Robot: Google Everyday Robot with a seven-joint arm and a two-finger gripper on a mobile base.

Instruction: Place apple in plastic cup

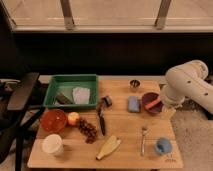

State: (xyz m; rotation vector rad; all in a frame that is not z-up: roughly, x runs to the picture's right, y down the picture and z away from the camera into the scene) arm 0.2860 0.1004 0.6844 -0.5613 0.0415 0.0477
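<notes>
Pretty crowded wooden table (125,127) here. Sitting across the middle, between fruit and target: a bunch of dark grapes (88,130) just beside the fruit, a black-handled knife (102,119), a yellow banana-ish thing (108,147) and a fork (143,140) nearer the front. Further back, a blue sponge (133,103) and a tiny metal cup (134,83). White arm (189,82) over the right edge, gripper (166,109) down next to the dark red bowl (148,98), claw spread. Now the apple (73,118): small, round, yellowish with a red blush, parked on the table between orange bowl (53,120) and grapes. Light-blue plastic cup (162,146) well apart from it at the front right corner, can't tell what's inside. Cream cup (52,144) front left. Green tray (70,77) back left with a pale cloth (81,95) and something dark in it. Something orange in the dark red bowl.
</notes>
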